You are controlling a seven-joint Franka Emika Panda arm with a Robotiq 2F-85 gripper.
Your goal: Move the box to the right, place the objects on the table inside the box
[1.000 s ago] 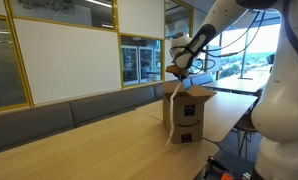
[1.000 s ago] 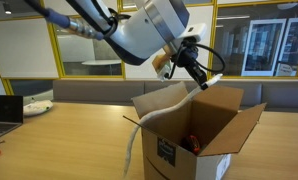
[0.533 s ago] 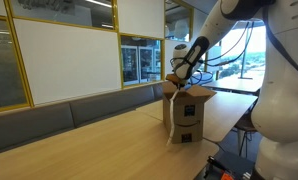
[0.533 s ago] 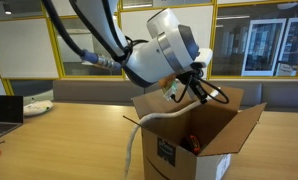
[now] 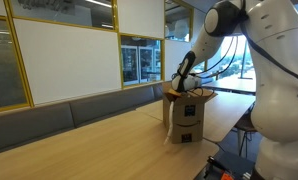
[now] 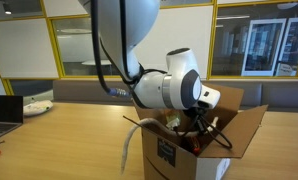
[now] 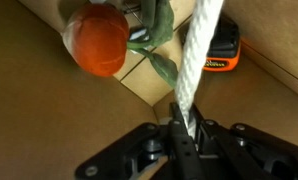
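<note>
Moved since the earlier frame: the arm (image 6: 167, 90) has swung down, so the fingers, then above the flaps, now sit inside the box, and the rope end has gone in with them.

- Desk (image 5: 89, 142): long, light-brown wood, seen in both exterior views.
- Arm: white, bent down over the box from above.
- Box (image 6: 174, 155): brown carton standing on the desk, right of centre in an exterior view (image 5: 189, 118). Its flaps are open and a dark label is on the near wall.
- Rope (image 7: 202, 50): cream-white. In the wrist view it runs from the fingers across the box floor. In an exterior view (image 6: 129, 155) another length hangs out over the left wall, down toward the desk.
- Orange item (image 7: 99, 45): round, with a green leafy part beside it. It lies in the box, left of the rope.
- Black item (image 7: 225, 57): orange-edged, in the box, just right of the rope.
- Fingers (image 7: 175, 138): black, pinched narrow on the rope.
</note>
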